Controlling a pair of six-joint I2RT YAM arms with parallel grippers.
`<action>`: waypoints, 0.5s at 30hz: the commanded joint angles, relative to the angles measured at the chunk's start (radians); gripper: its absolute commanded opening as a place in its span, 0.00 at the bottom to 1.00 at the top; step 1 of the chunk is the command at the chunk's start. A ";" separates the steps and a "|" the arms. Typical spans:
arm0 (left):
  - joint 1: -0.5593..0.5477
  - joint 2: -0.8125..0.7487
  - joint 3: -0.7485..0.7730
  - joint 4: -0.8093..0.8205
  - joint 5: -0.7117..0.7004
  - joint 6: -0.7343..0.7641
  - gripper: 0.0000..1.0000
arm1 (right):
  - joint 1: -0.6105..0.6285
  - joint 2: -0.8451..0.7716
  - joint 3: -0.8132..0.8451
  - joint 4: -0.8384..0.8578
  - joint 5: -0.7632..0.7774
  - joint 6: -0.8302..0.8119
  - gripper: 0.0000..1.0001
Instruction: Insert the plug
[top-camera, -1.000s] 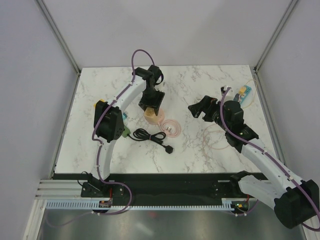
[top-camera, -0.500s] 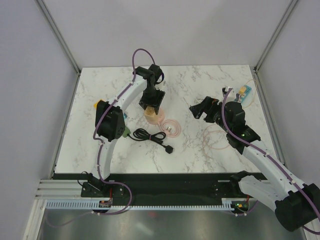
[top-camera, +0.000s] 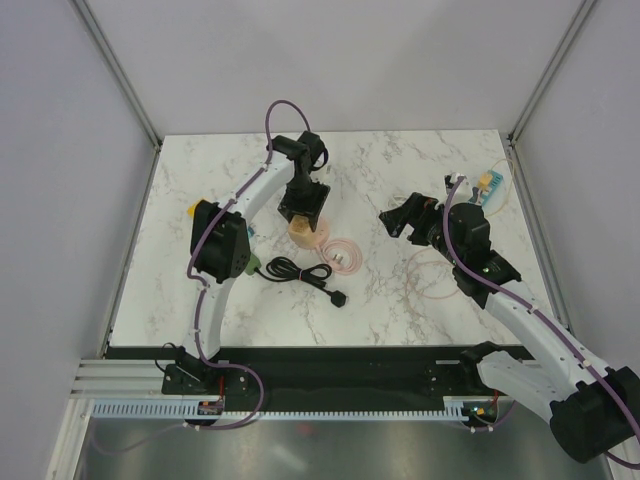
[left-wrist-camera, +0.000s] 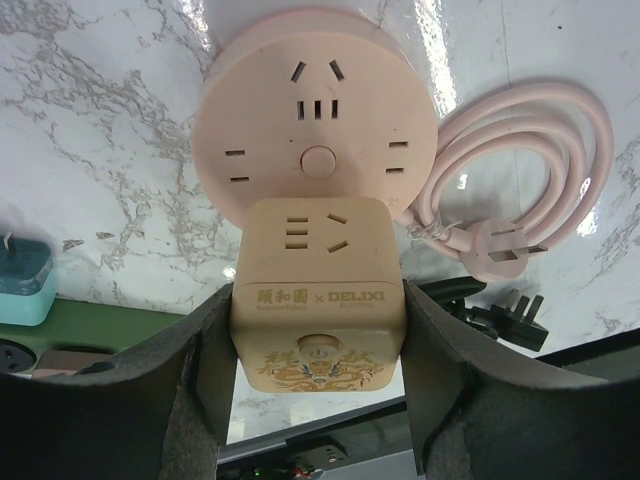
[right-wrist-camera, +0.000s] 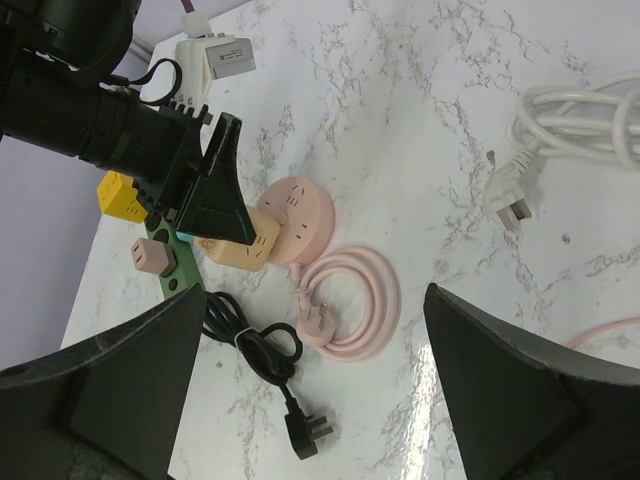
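The left claw is pressed together on a cream cube socket, one finger on each of its side walls, a little left of the middle of the tabletop. On the cube's face I can read "颐和园 × DELIXI"; the smaller line under it is too small to read, and below it there is a golden ornament around a round button mark. The upper face of the cube has one two-pin and one three-pin opening. Just behind the cube lies a round pink socket with several openings and a round button in its centre; the cube covers its edge, and I cannot tell if the two touch. To the right of the round socket its pink cable lies in a coil, and the pink plug rests beside the coil with its pins free. Nearer to the arms, the black plug lies on the marble at the end of a looped black cable, not inserted in anything. The right claw is spread wide and holds nothing, above the right half of the tabletop. A white plug lies somewhat right of the middle.
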 joint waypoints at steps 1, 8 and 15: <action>0.001 -0.007 -0.037 0.018 0.015 0.017 0.02 | -0.005 -0.003 0.021 0.013 0.013 -0.005 0.98; 0.001 -0.025 -0.123 0.076 0.009 0.015 0.02 | -0.004 -0.009 0.009 0.014 0.015 -0.005 0.98; -0.002 -0.053 -0.197 0.111 0.004 0.006 0.02 | -0.005 -0.017 0.004 0.013 0.021 -0.007 0.98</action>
